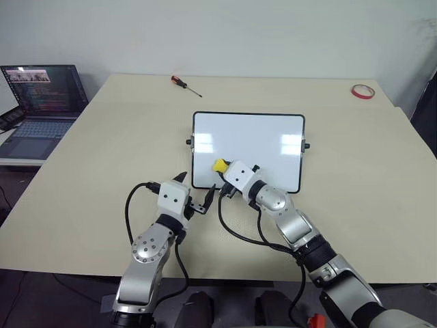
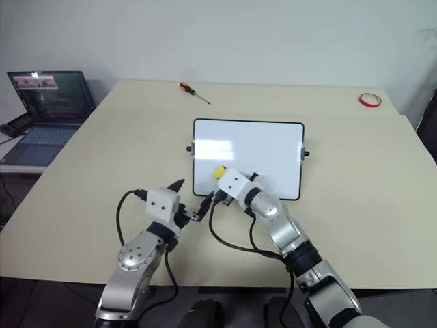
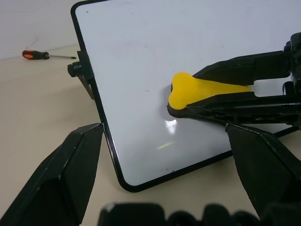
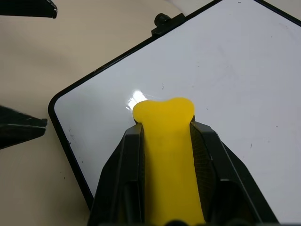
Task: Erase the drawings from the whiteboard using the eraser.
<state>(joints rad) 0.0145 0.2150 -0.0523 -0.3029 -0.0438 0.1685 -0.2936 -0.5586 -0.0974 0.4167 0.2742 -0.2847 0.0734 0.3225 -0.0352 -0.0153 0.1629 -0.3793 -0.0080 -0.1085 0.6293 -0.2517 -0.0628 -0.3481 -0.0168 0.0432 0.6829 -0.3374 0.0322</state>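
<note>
Fingers of the right gripper (image 4: 164, 136) clamp the eraser (image 4: 165, 141) on the unlabelled whiteboard (image 1: 259, 137); left gripper (image 1: 196, 191) fingers spread, empty.

Head above, wrists near whiteboard (image 1: 247, 150)

Likely an office or lab workspace, broad beige table (image 1: 82, 157) against a plain white wall (image 1: 225, 34), open laptop (image 1: 42, 102) on a side desk, screwdriver (image 1: 185, 85), red tape ring (image 1: 362, 91), small whiteboard (image 1: 266, 130)

Beige table (image 1: 82, 171) with whiteboard (image 1: 248, 134), screwdriver (image 1: 185, 85), red tape ring (image 1: 362, 91).
</note>
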